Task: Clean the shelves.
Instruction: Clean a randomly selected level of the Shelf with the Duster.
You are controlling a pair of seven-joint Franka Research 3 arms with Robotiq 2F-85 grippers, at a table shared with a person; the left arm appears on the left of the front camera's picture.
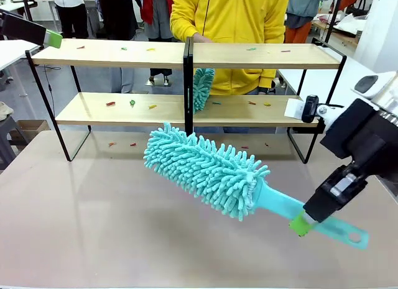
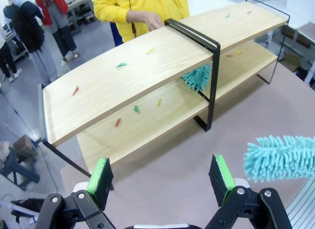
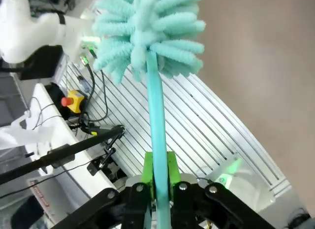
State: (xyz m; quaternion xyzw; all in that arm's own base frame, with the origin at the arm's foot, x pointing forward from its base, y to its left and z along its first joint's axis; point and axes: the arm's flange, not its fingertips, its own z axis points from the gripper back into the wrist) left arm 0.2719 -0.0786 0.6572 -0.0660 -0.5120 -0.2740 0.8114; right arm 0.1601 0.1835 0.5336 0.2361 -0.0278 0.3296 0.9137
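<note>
Two claws show: the right claw [image 1: 303, 222] is clamped on the handle of a teal microfiber duster [image 1: 205, 171], held over the desk [image 1: 81, 227]; the left claw [image 2: 161, 177] hangs with its jaws apart. Sweeping seems not yet begun. Next the duster head must reach the shelves [image 1: 261, 56] at the far side, where coloured scraps [image 1: 111, 104] lie on both boards. The central upright [image 1: 188, 84] and a person's [image 1: 230, 15] second duster [image 1: 203, 89] there may block.

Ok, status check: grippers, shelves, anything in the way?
Left gripper open, empty. Right gripper shut on teal duster handle, short of the shelves. Scraps on both boards. Person's duster at lower board, by central upright.
</note>
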